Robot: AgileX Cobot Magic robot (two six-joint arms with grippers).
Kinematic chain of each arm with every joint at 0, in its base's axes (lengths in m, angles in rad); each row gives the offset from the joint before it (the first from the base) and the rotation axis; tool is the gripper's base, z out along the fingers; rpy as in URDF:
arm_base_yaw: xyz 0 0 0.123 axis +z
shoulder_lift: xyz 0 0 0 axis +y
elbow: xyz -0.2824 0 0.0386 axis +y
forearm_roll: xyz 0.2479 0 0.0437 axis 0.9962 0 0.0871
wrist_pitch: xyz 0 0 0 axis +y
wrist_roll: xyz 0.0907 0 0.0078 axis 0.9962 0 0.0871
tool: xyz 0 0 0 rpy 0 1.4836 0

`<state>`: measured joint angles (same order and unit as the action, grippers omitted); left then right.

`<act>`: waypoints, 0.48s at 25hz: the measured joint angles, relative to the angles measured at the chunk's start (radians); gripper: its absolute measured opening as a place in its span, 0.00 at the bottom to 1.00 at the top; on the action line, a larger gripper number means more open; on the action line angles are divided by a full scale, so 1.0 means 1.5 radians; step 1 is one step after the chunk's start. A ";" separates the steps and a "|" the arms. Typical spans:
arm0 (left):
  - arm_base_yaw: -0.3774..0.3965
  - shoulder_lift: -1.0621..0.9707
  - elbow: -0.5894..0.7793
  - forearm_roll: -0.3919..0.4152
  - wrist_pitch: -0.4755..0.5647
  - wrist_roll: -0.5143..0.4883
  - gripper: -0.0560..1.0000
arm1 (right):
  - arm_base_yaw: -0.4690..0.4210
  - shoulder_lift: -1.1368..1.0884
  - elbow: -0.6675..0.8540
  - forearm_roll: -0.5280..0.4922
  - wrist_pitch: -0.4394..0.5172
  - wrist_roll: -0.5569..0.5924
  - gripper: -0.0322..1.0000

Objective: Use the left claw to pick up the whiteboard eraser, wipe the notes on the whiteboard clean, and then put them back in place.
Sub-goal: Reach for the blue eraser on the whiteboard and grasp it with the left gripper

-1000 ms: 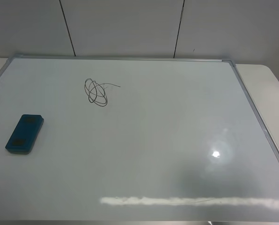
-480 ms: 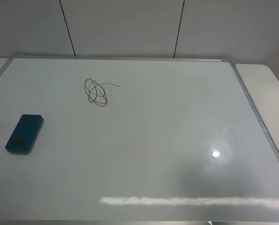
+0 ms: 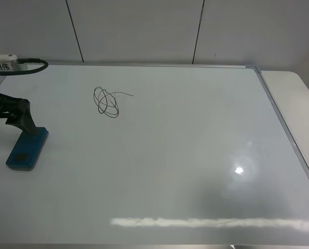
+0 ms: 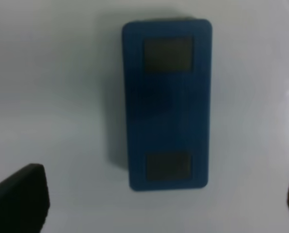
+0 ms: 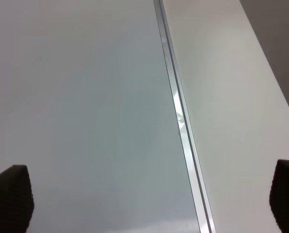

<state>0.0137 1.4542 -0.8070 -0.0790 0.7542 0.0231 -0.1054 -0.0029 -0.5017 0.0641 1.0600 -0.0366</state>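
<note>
Black two-fingered left tool (image 4: 156, 204) spread wide. Small teal-blue rectangular whiteboard eraser (image 4: 167, 104) lies flat on glossy white whiteboard (image 3: 196, 155), centred between its fingers. Judged light, rigid, slick-sided: pinch long sides mid-length.

Grey wall (image 3: 139, 31) behind a white counter (image 3: 290, 98)
2 dark slanted seams (image 3: 199, 31) split the wall into 3 panels.

Teal whiteboard eraser (image 3: 26, 150) lying flat near whiteboard (image 3: 196, 129) left edge (two darker squares on top). Looped black notes (image 3: 107, 101) sitting well apart. Left claw (image 3: 30, 128) hanging over eraser, fingers spread.
</note>
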 joint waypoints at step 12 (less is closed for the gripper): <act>0.000 0.118 0.000 -0.017 -0.088 0.004 0.99 | 0.000 0.000 0.000 0.000 0.000 0.000 0.97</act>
<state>0.0137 1.6315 -0.8070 -0.1052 0.6219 0.0297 -0.1054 -0.0029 -0.5017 0.0641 1.0600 -0.0366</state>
